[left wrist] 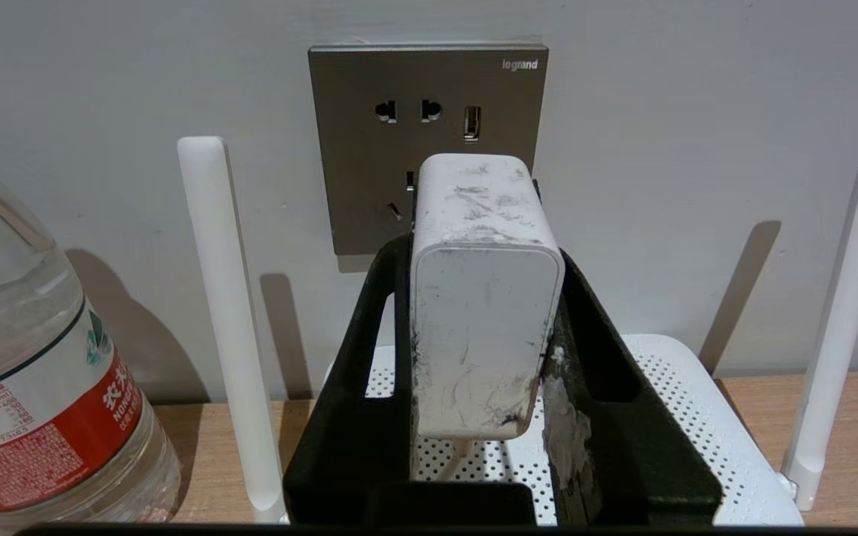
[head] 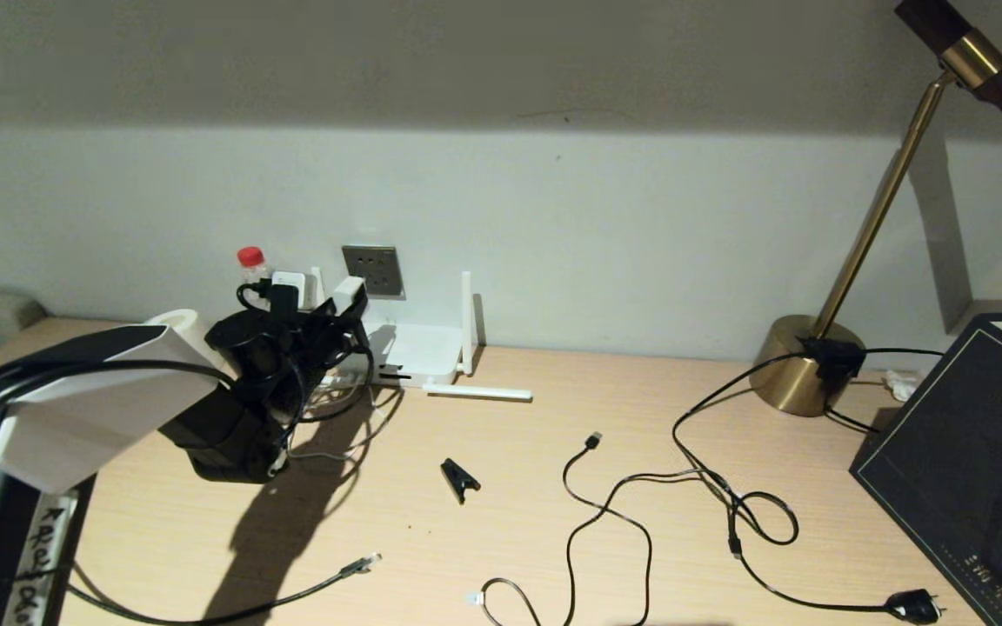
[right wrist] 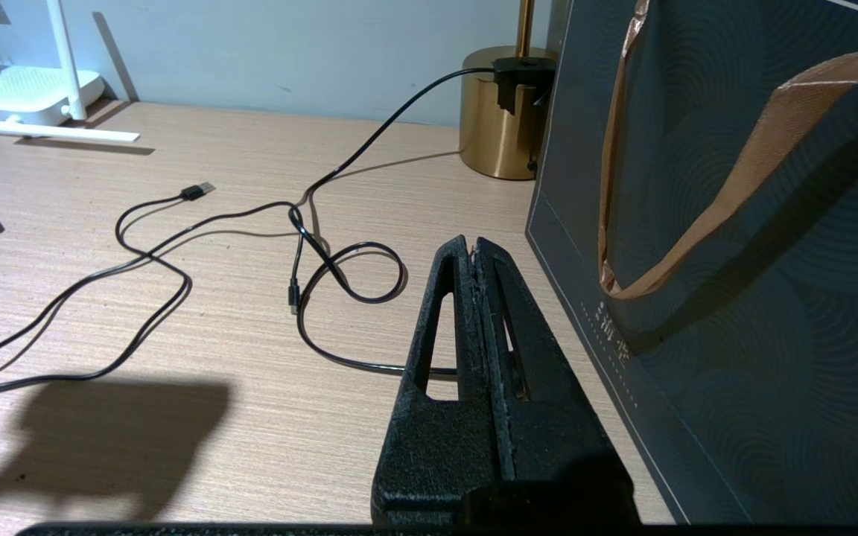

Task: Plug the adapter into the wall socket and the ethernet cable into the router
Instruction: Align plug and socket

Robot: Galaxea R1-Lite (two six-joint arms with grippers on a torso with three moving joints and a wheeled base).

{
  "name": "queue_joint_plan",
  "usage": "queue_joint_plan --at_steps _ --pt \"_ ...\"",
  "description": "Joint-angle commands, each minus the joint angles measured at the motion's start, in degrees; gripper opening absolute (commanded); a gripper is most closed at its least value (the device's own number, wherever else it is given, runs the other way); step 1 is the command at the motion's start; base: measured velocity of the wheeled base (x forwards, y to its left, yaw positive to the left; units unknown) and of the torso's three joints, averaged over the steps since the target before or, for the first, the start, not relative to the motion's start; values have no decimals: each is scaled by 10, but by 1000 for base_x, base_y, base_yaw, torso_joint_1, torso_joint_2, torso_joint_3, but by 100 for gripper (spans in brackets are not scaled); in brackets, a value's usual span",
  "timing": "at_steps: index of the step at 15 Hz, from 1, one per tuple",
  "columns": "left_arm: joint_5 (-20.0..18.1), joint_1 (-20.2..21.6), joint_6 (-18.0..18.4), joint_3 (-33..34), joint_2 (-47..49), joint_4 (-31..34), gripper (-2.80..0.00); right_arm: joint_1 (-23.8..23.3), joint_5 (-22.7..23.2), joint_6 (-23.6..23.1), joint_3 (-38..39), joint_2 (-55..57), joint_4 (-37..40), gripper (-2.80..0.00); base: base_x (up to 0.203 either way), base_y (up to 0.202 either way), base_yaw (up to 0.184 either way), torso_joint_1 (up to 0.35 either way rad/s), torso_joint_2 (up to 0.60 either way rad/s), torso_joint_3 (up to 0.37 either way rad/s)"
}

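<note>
My left gripper [head: 340, 309] [left wrist: 482, 253] is shut on the adapter [head: 349, 294] [left wrist: 481, 298], a scuffed white block whose thin cord hangs below it. It holds the adapter just in front of the lower part of the grey wall socket [head: 372, 270] [left wrist: 369, 149]. I cannot tell whether they touch. The white router [head: 418, 352] [left wrist: 682, 402] lies under the gripper against the wall. The ethernet cable [head: 292, 598] lies at the table's front left, and its clear connector [head: 366, 565] is free. My right gripper [right wrist: 472, 249] is shut and empty, low over the table beside a dark bag.
A water bottle [head: 250, 261] [left wrist: 27, 387] stands left of the socket. A brass lamp [head: 805, 365] and the dark paper bag [head: 971, 461] [right wrist: 734, 260] fill the right side. A thin black USB cable [head: 592, 441] and a black clip [head: 459, 478] lie mid-table, and a black plug [head: 914, 606] lies at the front right.
</note>
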Motion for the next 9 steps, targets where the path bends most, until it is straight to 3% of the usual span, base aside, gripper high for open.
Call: queue_joint_plan --at_steps 1,9 --pt "0 1 0 -5 1 -4 -280 0 0 0 20 1 0 -280 0 0 0 0 0 0" --pt "-3 15 0 -22 1 8 -280 0 0 0 20 1 0 -280 0 0 0 0 0 0"
